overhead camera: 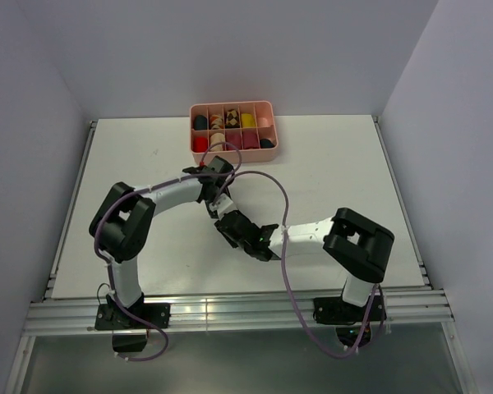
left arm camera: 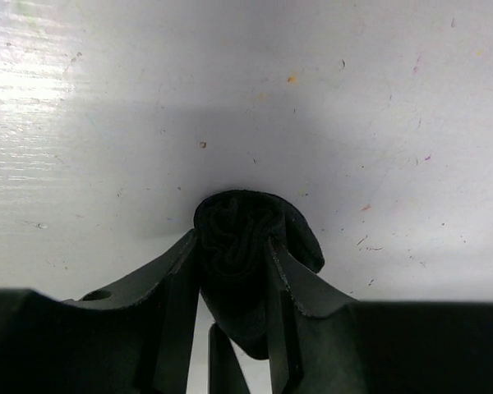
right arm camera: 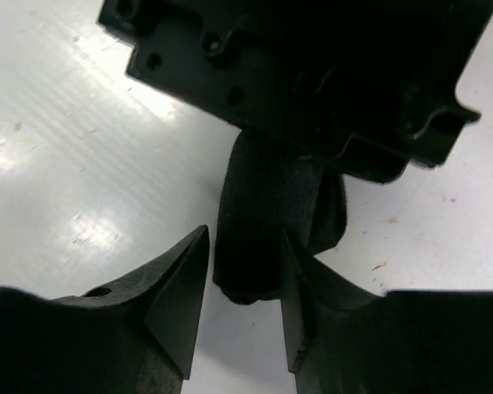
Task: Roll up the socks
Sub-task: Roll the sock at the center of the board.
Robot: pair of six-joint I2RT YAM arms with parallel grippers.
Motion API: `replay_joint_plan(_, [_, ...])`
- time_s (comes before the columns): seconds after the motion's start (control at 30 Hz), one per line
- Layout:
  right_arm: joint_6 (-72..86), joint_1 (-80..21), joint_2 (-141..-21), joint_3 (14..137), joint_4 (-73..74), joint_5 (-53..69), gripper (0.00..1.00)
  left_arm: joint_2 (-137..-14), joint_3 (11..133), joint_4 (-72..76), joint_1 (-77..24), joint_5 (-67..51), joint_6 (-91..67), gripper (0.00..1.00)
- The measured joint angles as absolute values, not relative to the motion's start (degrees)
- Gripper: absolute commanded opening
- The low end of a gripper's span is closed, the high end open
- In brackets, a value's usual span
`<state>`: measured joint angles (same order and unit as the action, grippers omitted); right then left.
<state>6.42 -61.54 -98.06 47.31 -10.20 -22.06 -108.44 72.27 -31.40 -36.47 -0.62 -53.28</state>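
Observation:
A black sock (left arm camera: pixel 238 213), bunched into a tight roll, sits between the fingers of my left gripper (left arm camera: pixel 232 240), which is shut on it just above the white table. In the right wrist view the same black sock (right arm camera: pixel 263 189) hangs down from the left gripper's body (right arm camera: pixel 312 66). My right gripper (right arm camera: pixel 245 236) is open around the sock's lower end: the right finger touches the fabric and a small gap shows at the left finger. In the top view the left gripper (overhead camera: pixel 216 201) and right gripper (overhead camera: pixel 228 223) meet at the table's middle.
A pink divided tray (overhead camera: pixel 273 123) stands at the back centre of the table, its compartments holding several rolled items in black, red, yellow and patterned colours. A purple cable loops over the table between the two arms.

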Motion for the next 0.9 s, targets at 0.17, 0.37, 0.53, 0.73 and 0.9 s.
replay_joint_plan(0.17, [6.7,-61.2,-99.7,48.8,-10.0,-23.2,0.0,-108.5,72.3,-31.1,-36.3,-0.6,-52.4,0.58])
replay_joint_plan(0.37, [10.1,-55.5,-97.2,46.5,-12.2,-12.0,0.0,-103.5,66.9,-27.8,-36.3,-0.1,-52.4,0.82])
replay_joint_plan(0.53, [13.6,-49.3,-95.8,44.0,-15.2,1.2,0.0,-97.1,60.4,-23.4,-35.1,0.7,-54.3,0.85])
replay_joint_plan(0.73, [18.3,-42.9,-95.9,41.6,-19.3,16.8,0.0,-89.6,52.7,-16.1,-32.2,0.3,-56.6,0.87])
replay_joint_plan(0.9, [23.9,-38.1,-97.3,39.0,-24.8,29.7,0.0,-87.0,47.8,-8.0,-31.6,-2.2,-56.8,0.85])
